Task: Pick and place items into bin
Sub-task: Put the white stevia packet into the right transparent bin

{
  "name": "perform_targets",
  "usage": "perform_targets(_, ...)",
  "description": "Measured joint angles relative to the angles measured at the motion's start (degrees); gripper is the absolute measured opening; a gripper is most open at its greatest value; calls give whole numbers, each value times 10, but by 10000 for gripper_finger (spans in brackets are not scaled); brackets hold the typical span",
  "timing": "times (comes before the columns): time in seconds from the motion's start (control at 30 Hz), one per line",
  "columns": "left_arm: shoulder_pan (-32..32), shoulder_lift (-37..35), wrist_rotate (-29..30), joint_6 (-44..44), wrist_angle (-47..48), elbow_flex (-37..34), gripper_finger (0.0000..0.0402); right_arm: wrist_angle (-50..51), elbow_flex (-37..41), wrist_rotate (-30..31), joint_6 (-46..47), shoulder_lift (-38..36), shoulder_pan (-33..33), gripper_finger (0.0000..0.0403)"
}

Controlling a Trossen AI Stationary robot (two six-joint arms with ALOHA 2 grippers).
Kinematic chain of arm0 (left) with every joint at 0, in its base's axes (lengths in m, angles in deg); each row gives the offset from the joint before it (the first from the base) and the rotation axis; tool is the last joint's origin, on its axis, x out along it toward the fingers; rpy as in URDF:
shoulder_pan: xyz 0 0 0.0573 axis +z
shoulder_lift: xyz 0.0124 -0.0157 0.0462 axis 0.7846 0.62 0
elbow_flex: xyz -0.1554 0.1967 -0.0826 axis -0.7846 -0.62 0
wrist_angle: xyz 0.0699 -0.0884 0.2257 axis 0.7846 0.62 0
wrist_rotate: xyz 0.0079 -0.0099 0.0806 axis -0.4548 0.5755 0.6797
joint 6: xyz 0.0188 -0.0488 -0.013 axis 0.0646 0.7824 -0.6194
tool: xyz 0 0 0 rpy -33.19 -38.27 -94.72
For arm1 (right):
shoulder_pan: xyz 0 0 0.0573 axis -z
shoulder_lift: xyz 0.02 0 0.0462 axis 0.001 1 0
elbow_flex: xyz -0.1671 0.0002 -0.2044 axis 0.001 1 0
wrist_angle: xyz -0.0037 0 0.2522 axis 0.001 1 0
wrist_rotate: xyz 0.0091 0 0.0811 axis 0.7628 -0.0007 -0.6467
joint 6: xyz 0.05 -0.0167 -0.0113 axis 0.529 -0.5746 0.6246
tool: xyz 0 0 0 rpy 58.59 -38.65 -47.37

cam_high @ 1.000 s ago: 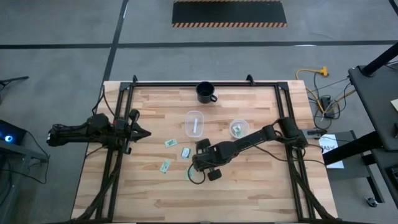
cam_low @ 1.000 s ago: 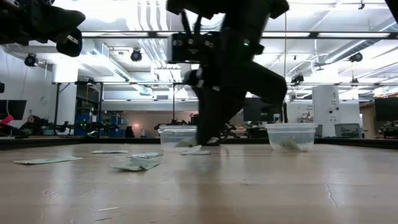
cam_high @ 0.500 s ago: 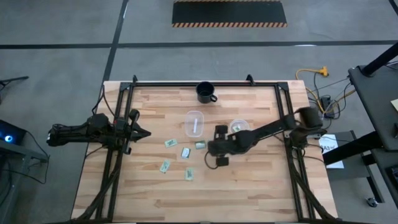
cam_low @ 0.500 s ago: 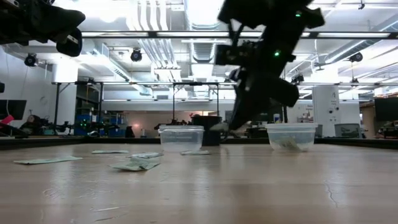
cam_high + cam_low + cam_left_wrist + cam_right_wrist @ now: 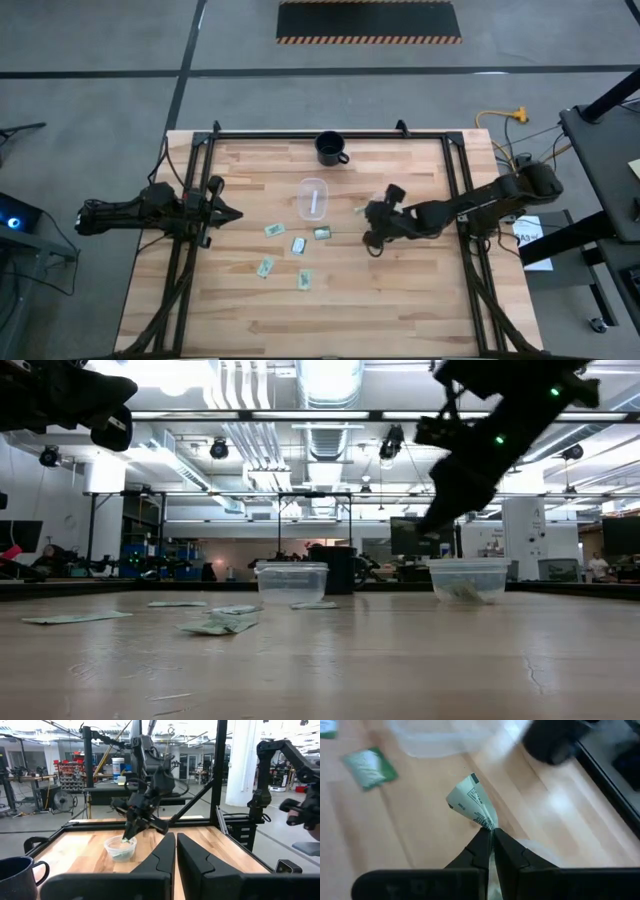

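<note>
My right gripper point(image 5: 370, 216) is shut on a pale green and white packet point(image 5: 470, 795) and holds it in the air beside the round clear cup point(image 5: 468, 580). The cup also shows in the left wrist view point(image 5: 121, 848), with a packet inside. Several more packets lie flat on the table, among them three point(image 5: 272, 230), point(image 5: 298, 244), point(image 5: 322, 233) near the middle. A rectangular clear container point(image 5: 313, 197) stands farther left. My left gripper point(image 5: 228, 213) is shut and empty above the table's left side. My right gripper pinches the packet by one crumpled end point(image 5: 486, 821) between its two fingers. The rest of the packet sticks out past the fingers, bent and lifted clear of the table.
A dark mug point(image 5: 331, 148) stands at the table's far edge. Two more packets point(image 5: 265, 267), point(image 5: 304, 280) lie toward the near side. A black metal frame point(image 5: 190, 250) runs along the table's left, right and far edges.
My right gripper has risen from the table's near middle and gone toward the right and far side, up to the round clear cup, carrying the packet clear of the table. The packets it stood over show again.
</note>
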Motion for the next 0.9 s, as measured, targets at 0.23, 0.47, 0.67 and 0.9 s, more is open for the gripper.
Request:
perform_targets(0.23,0,0,-1,0,0,0,0,-15,76,56,100,-35,-2,9)
perform_targets(0.47,0,0,-1,0,0,0,0,-17,107,62,148,-42,-3,9)
perform_targets(0.67,0,0,0,0,0,0,0,-16,121,71,170,-47,-3,9)
perform_targets(0.9,0,-1,-1,0,0,0,0,-16,119,71,169,-46,-3,9)
